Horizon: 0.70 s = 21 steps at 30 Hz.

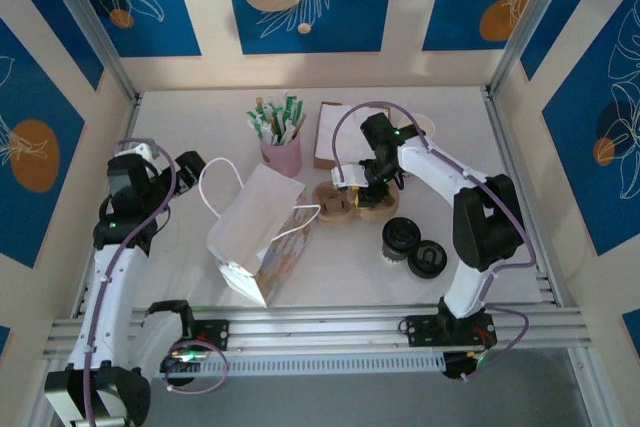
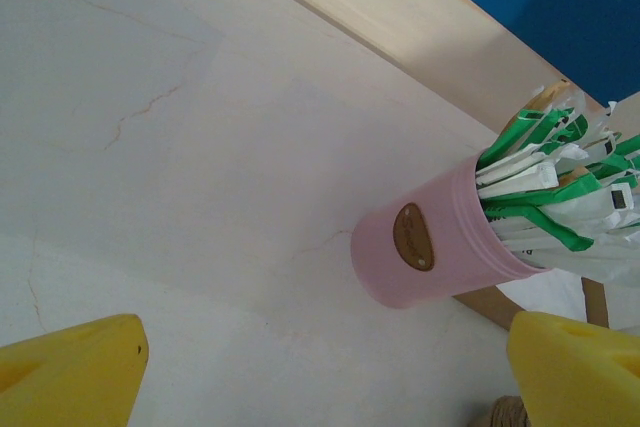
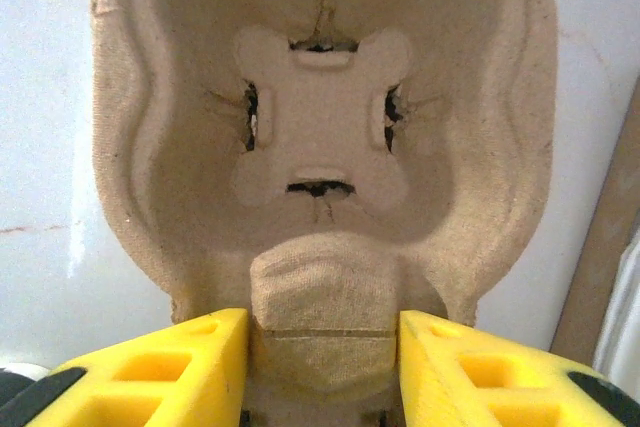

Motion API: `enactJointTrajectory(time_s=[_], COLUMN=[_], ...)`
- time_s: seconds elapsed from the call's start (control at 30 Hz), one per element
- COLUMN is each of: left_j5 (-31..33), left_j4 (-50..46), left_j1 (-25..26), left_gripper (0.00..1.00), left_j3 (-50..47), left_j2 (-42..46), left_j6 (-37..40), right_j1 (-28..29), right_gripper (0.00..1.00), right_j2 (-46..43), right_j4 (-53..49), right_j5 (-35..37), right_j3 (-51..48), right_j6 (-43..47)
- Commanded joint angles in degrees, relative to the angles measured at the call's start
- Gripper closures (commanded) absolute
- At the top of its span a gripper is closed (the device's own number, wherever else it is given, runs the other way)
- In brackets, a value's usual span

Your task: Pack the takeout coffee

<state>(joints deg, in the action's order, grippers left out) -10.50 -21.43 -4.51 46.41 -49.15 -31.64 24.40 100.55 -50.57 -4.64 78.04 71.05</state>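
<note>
The takeout coffee (image 1: 400, 238), a small pale cup with a round black lid, stands on the table right of centre. The brown pulp carrier (image 1: 340, 203) lies just up and left of it. My right gripper (image 1: 368, 190) is down on the carrier. In the right wrist view its yellow fingers (image 3: 170, 367) press both sides of the carrier's (image 3: 320, 137) central ridge, with an empty hole beyond. My left gripper (image 1: 190, 165) hangs open at the far left with nothing between its fingers (image 2: 80, 367).
A white paper bag (image 1: 262, 235) with string handles lies on its side mid-table. A pink cup (image 1: 283, 153) (image 2: 430, 247) of green-and-white sachets stands behind it, beside a brown-edged box (image 1: 335, 135). A loose black lid (image 1: 428, 259) lies right of the coffee.
</note>
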Motion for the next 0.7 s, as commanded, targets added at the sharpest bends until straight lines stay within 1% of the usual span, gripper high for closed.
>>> enactJointTrajectory(time_s=[0.0,0.2,0.33,0.43,0.5,0.57,0.63,0.67], left_j5=[-0.6,-0.2,-0.1,-0.1,0.0,0.0,0.1,0.0], left_j4=[1.7,1.5,1.5,1.5,1.5,1.5,1.4,1.5], left_j1=[-0.6,-0.7,-0.7,-0.7,-0.7,-0.7,-0.6,-0.6], left_gripper=[0.07,0.07,0.07,0.08,0.07,0.07,0.07,0.07], left_j3=[-0.4,-0.4,-0.4,-0.4,-0.4,-0.4,-0.4,-0.4], left_j2=[0.5,0.5,0.6,0.5,0.6,0.7,0.7,0.8], left_j6=[-0.6,-0.4,-0.4,-0.3,-0.4,-0.3,-0.2,-0.3], right_j1=[-0.1,-0.2,-0.2,-0.1,0.1,0.5,0.7,0.3], right_gripper=[0.56,0.56,0.55,0.55,0.53,0.52,0.52,0.51], right_j2=[-4.1,-6.9,-7.1,-6.5,-6.3,-7.1,-8.6,-9.5], right_j4=[0.1,1.1,1.5,1.6,3.0,8.4,13.7,17.9], right_j5=[-4.2,-4.8,-4.9,-3.5,-2.4,-0.9,0.6,1.6], right_j3=[1.5,0.0,-1.4,-1.7,-1.9,-3.4,-5.4,-6.9], right_j6=[-1.0,-1.2,-1.0,-0.7,-1.3,-3.6,-4.1,-4.7])
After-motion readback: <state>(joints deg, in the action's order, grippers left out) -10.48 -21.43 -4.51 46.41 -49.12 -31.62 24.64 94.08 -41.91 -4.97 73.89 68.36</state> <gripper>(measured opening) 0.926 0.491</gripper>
